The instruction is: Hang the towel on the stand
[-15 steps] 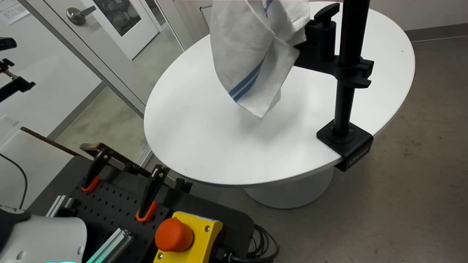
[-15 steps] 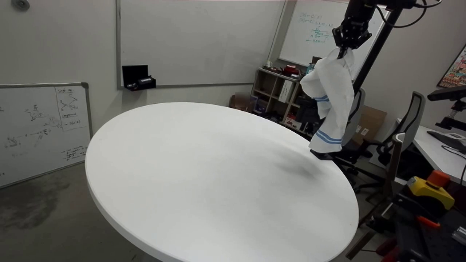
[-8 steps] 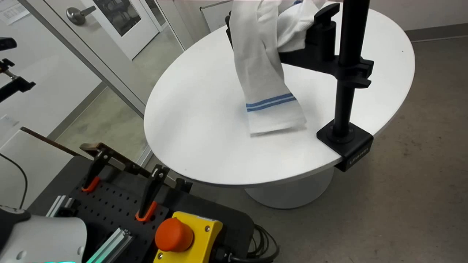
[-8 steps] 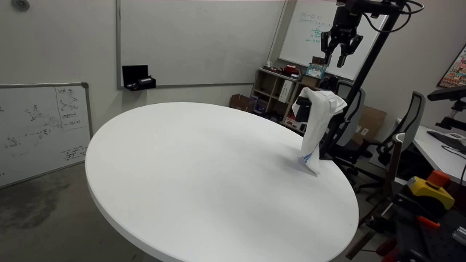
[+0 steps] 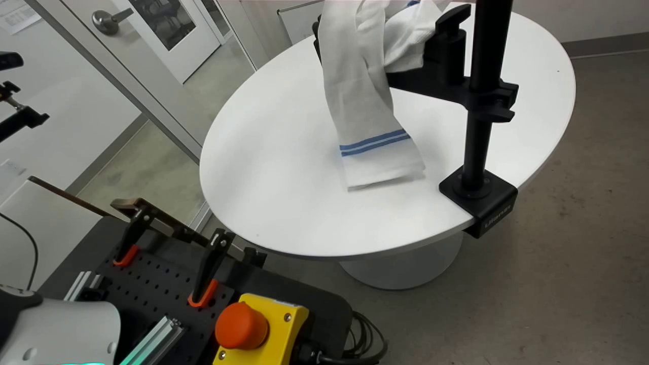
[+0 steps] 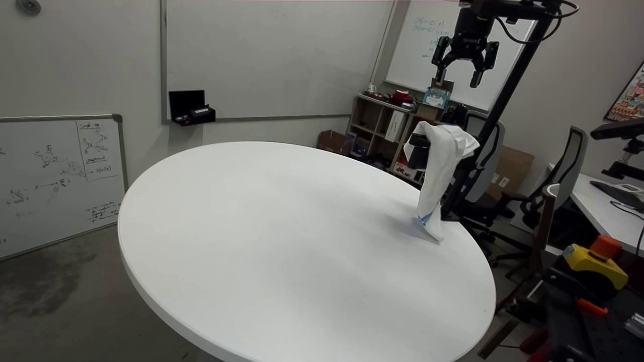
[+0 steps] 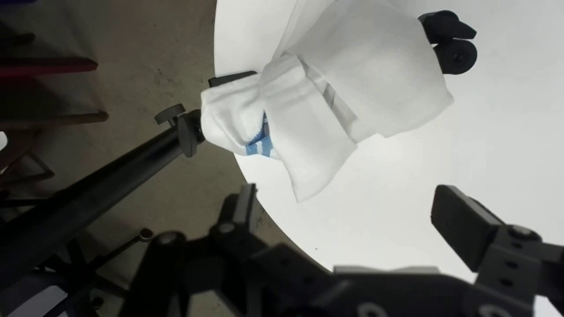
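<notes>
The white towel with blue stripes (image 5: 357, 96) lies draped over the side arm of the black stand (image 5: 479, 137). One striped end hangs down to the tabletop or just above it; I cannot tell whether it touches. In an exterior view the towel (image 6: 437, 166) covers most of that arm, whose black end pokes out. My gripper (image 6: 458, 78) is open above the towel and apart from it. In the wrist view the towel (image 7: 308, 127) lies beyond my gripper (image 7: 346, 189), whose fingers are wide apart with no cloth between them.
The stand is clamped to the edge of a round white table (image 5: 263, 167). Its tall post (image 6: 513, 85) rises close beside my arm. A black bench with a yellow emergency-stop box (image 5: 274, 329) is near the table. Chairs (image 6: 558, 166) and a shelf (image 6: 370, 113) stand behind.
A second ago my gripper was shut on the towel above the stand. It has let go and opened wide, and the towel has dropped onto the stand's arm. The gripper has shifted slightly left.
</notes>
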